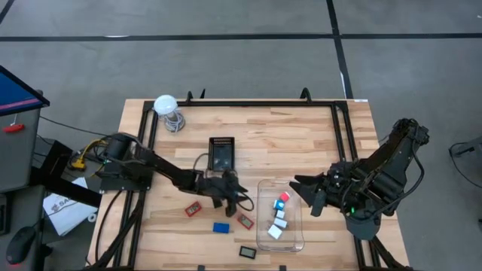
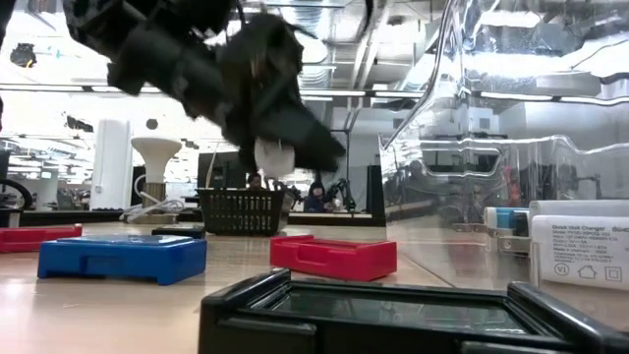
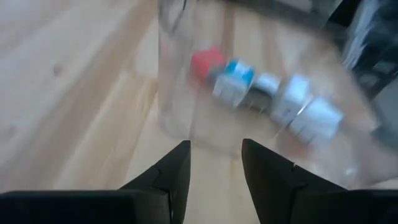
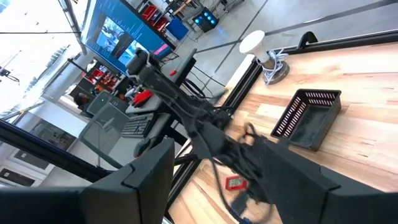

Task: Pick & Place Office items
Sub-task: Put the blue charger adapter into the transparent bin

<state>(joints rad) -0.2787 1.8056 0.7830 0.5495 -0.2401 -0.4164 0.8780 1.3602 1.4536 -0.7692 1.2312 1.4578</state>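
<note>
My left gripper (image 1: 238, 196) is open and empty, hanging above the table just left of the clear plastic box (image 1: 261, 226). In its wrist view the fingers (image 3: 214, 146) point at the box wall. Inside the box lie a red-and-cyan piece (image 1: 283, 199) and several white cubes (image 1: 277, 224); they also show in the left wrist view (image 3: 292, 106). On the wood lie two flat red pieces (image 1: 193, 208) (image 1: 245, 221), a blue one (image 1: 221, 226) and a black one (image 1: 248, 251). My right gripper (image 1: 303, 188) is open and empty at the box's right side, raised (image 4: 217, 149).
A black mesh tray (image 1: 221, 153) stands behind my left gripper. A white ball-shaped thing on a wire coil (image 1: 167, 107) stands at the far left corner. A dark frame (image 1: 248, 103) runs along the table's far and side edges. Bare wood lies at the far right.
</note>
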